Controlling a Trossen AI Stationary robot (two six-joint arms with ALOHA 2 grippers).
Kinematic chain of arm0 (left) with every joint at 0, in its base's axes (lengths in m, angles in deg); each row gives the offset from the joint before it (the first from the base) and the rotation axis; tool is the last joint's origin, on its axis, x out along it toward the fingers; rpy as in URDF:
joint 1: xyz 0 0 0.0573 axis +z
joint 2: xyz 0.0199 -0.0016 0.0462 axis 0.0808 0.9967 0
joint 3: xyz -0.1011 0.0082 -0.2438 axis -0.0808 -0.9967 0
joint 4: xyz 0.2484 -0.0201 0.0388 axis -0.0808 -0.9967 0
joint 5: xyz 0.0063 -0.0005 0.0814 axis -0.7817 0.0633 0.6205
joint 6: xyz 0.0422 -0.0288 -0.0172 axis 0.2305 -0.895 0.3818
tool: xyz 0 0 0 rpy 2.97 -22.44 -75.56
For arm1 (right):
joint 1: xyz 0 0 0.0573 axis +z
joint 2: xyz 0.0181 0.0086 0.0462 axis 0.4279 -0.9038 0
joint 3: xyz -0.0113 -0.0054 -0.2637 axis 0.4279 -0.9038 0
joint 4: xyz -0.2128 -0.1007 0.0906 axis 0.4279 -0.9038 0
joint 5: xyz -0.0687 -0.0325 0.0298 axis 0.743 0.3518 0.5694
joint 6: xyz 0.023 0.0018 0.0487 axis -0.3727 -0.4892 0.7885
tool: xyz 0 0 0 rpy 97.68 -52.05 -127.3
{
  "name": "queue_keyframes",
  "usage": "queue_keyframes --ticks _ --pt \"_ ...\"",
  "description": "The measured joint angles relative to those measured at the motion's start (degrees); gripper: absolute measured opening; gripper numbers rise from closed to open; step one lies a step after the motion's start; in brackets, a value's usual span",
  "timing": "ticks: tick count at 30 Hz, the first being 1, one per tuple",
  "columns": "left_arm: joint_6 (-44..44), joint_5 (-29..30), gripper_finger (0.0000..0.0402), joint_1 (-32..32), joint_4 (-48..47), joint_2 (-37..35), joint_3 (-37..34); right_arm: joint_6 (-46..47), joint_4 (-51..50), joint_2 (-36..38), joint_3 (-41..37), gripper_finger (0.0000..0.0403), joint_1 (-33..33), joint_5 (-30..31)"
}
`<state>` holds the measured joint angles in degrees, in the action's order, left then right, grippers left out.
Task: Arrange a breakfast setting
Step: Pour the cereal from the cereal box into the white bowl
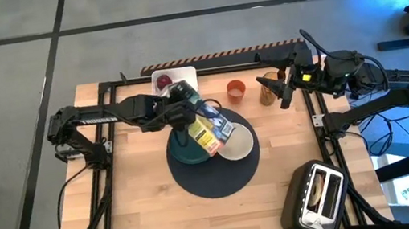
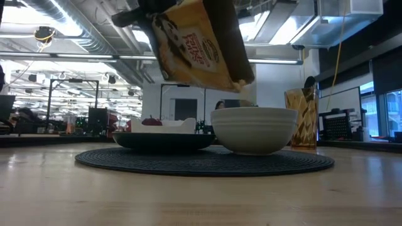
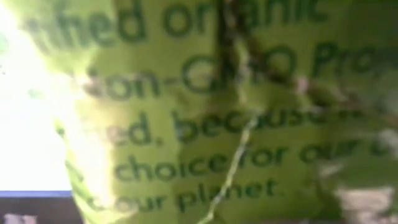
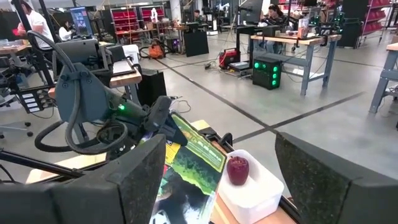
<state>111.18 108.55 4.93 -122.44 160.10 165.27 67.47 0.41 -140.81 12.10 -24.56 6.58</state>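
Two arms: the left gripper point(image 1: 187, 105) clamps the tilted cereal box point(image 1: 208, 126) over the white bowl point(image 1: 236, 143); the right gripper point(image 1: 280, 87) waits far right, fingers spread.

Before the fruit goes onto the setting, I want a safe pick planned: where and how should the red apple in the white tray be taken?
Grip the round red apple across its widest middle, coming straight down from above. It sits stem-up in the shallow white rectangular tray, whose walls would likely block a low side approach. The right claw waits farther off, open.
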Motion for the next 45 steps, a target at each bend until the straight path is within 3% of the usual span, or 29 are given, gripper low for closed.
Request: queue_keyframes --ticks 8,20,26,45 --pt "4.77 1.24 0.0191 0.00 3.32 0.00 0.00 0.68 0.13 0.00 0.00 0.0289 0.00 -0.07" --pt "5.07 1.31 0.0191 0.15 3.69 0.00 0.00 1.36 0.17 0.00 -0.01 0.0289 0.00 -1.16" --pt "9.05 5.35 0.0191 0.17 4.04 1.27 0.07 1.36 0.17 -0.02 -0.02 0.0289 0.00 -2.08" --pt "9.36 6.77 0.0191 -1.38 5.34 1.73 0.11 1.49 -1.14 -0.02 -0.02 0.0289 0.00 -2.69"
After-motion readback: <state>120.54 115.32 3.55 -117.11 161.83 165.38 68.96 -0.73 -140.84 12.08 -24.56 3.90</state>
